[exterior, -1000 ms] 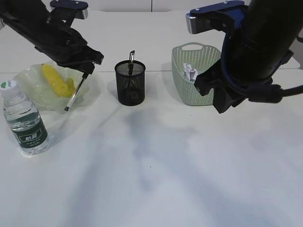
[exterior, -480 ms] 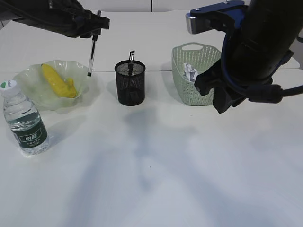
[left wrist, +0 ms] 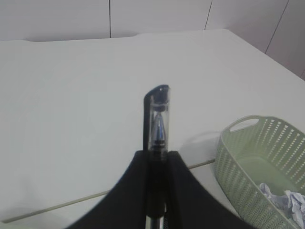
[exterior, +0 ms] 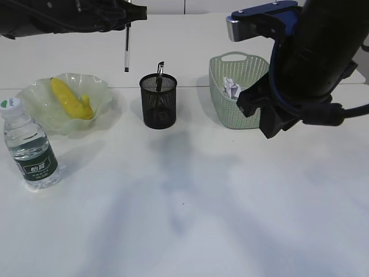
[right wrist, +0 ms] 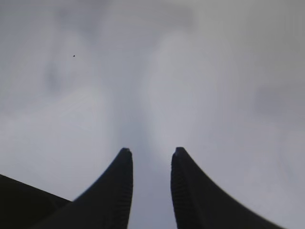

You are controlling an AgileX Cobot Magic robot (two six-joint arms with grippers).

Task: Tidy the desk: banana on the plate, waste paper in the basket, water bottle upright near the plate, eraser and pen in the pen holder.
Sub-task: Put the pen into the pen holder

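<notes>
Nearest the camera, the right gripper (right wrist: 150,155): jaws parted with nothing between them, hanging over bare white table (exterior: 202,219). Behind and to its left, the green basket (exterior: 222,95) with the crumpled waste paper (exterior: 232,88) inside.

Farther left and high above the table, the left gripper (exterior: 128,12): pressed together on the pen (exterior: 127,49), pinching it near one end so the pen hangs straight down. In the left wrist view, the pen (left wrist: 156,125) sticking out beyond the closed fingers (left wrist: 136,191), basket (left wrist: 248,157) off to the right.

Below and to the right of the pen's tip, the black mesh pen holder (exterior: 158,101), already holding one dark pen-like item. Below and to the left of the left gripper, the banana (exterior: 69,98) lying on the pale green plate (exterior: 34,107). Nearer the camera from the plate, just beside it, the water bottle (exterior: 29,147) standing upright.
</notes>
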